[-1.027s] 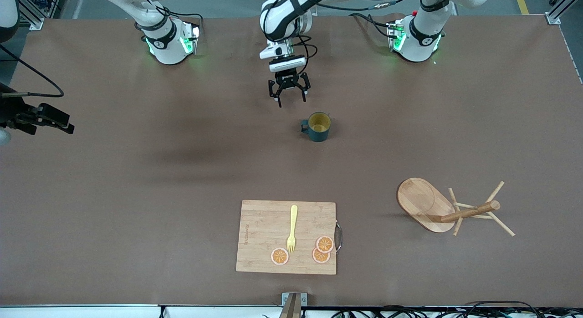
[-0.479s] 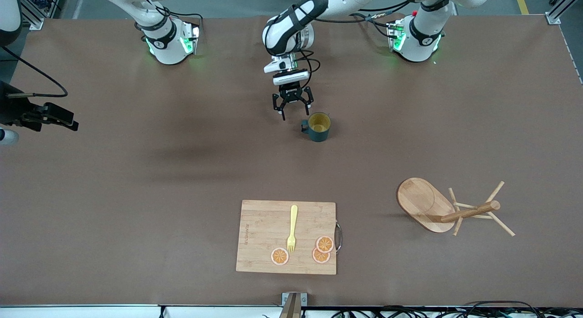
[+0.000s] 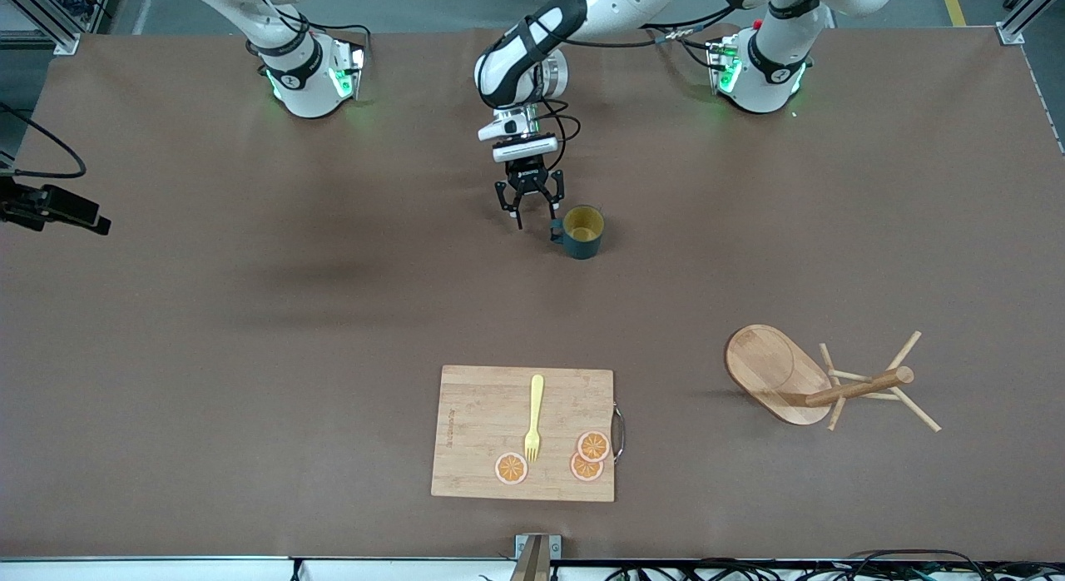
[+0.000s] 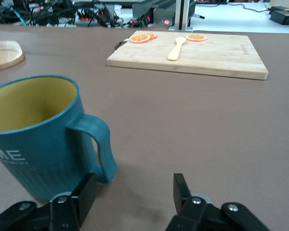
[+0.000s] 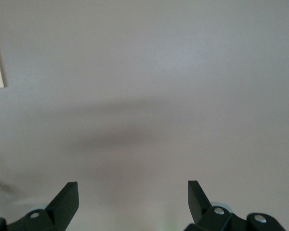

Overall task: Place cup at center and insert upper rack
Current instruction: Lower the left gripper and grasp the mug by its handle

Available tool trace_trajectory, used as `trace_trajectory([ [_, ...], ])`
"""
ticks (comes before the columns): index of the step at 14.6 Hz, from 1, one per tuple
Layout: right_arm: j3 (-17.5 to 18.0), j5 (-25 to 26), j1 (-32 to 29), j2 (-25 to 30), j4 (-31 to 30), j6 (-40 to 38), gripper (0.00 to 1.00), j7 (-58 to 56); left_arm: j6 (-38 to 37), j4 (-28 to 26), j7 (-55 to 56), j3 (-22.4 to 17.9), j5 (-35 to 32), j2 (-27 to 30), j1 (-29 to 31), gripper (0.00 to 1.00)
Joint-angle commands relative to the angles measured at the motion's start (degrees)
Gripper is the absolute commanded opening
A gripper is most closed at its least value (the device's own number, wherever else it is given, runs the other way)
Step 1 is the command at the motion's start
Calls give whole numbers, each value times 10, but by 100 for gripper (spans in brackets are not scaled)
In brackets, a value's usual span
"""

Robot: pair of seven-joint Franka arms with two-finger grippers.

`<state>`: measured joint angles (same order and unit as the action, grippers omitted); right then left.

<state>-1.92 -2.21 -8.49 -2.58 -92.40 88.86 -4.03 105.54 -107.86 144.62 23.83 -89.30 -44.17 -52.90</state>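
- My left gripper [image 3: 533, 218] is down at the table [image 3: 250, 315], just beside the cup [image 3: 582, 231], on the side where the cup's handle [image 3: 555, 230] sticks out.
- Its fingers [image 4: 85, 195] stand apart with nothing between them; in the left wrist view one finger sits just next to the handle, and I cannot tell whether it touches.
- The cup is a dark teal mug with a yellow inside, standing upright on the table, with white letters on its wall in the left wrist view.
- My right gripper [image 5: 133, 197] waits up in the air over bare table, well away from the cup toward the right arm's end; its fingers are spread wide and hold nothing.
- The upper rack [image 3: 819, 381], a light wooden mug tree, stands upright, nearer the front camera than the cup and toward the left arm's end of the table; its oval base [image 3: 770, 369] lies flat and its post [image 3: 857, 388] and pegs rise above the table.
- A wooden cutting board [image 3: 478, 431] lies flat, nearer the front camera than the cup and well apart from it.
- On the board are a yellow fork [image 3: 533, 417] and three orange slices [image 3: 593, 445] near the edge farthest from the cup.
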Motion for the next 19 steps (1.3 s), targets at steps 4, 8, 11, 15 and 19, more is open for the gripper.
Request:
trace_trajectory([
  [4, 6, 22, -36, 18, 0, -75, 100, 1, -17, 12, -14, -39, -23, -14, -38, 74],
  [8, 11, 12, 49, -14, 20, -49, 100, 14, -20, 13, -14, -53, -26, -14, -45, 73],
  [11, 12, 9, 95, -12, 45, -12, 100, 32, -20, 25, -15, -57, -44, -20, -45, 71],
  [15, 3, -18, 86, -2, 57, -13, 100, 32, -20, 34, -17, -58, -46, -28, -45, 69],
  [19, 5, -24, 48, -3, 57, -26, 100, 32, -19, 34, -16, -62, -47, -36, -43, 66],
])
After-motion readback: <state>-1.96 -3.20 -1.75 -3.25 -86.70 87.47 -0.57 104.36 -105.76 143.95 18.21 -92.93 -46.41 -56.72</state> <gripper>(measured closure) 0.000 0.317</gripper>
